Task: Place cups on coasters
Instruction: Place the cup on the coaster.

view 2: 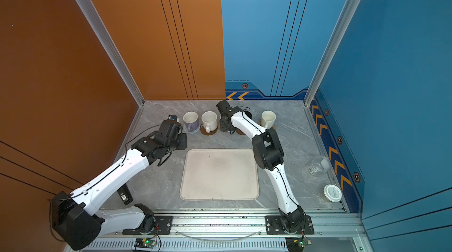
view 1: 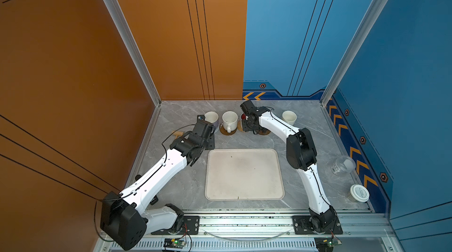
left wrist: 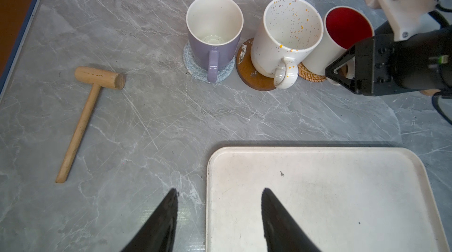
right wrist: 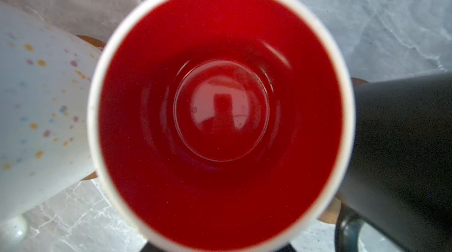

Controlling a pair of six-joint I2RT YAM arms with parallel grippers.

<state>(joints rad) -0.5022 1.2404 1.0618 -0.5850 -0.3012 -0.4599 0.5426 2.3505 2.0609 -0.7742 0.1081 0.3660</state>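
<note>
Red-glazed and close enough to blur, the red-inside mug (right wrist: pixel 220 116) fills the right wrist view, directly beneath the right gripper (left wrist: pixel 338 75); that view shows nothing of the fingers' spread, and the left wrist view catches the gripper side-on at the mug's handle, so whether it grips or stands clear cannot be told; the mug stands on the rattan coaster (left wrist: pixel 310 75).

Only the right wrist view gives the black mug (right wrist: pixel 403 153) plainly, hard beside the red-inside mug, a sliver of brown coaster (right wrist: pixel 330 210) beneath it; in a top view the right arm (view 1: pixel 276 121) covers it.

Across the table (left wrist: pixel 146 128), the left gripper (left wrist: pixel 220 190) hangs with jaws apart and empty above one edge of the cream tray (left wrist: pixel 318 160).

Beyond it, the left wrist view lines up the lavender mug (left wrist: pixel 212 30) on the woven coaster (left wrist: pixel 193 67) and the speckled mug (left wrist: pixel 286 38) on the glossy brown coaster (left wrist: pixel 247 74); a wooden mallet (left wrist: pixel 90 113) lies flat, well apart from them; in a top view the left arm (view 1: pixel 156 172) hides most of it.

Only the top views show the cream mug (view 2: pixel 268 118); it sits on the tan coaster (view 2: pixel 273 127), past the right arm.

Near the blue wall, a clear jar (view 1: pixel 343 164) and a white-lidded jar (view 1: pixel 359 193) stand upright.
</note>
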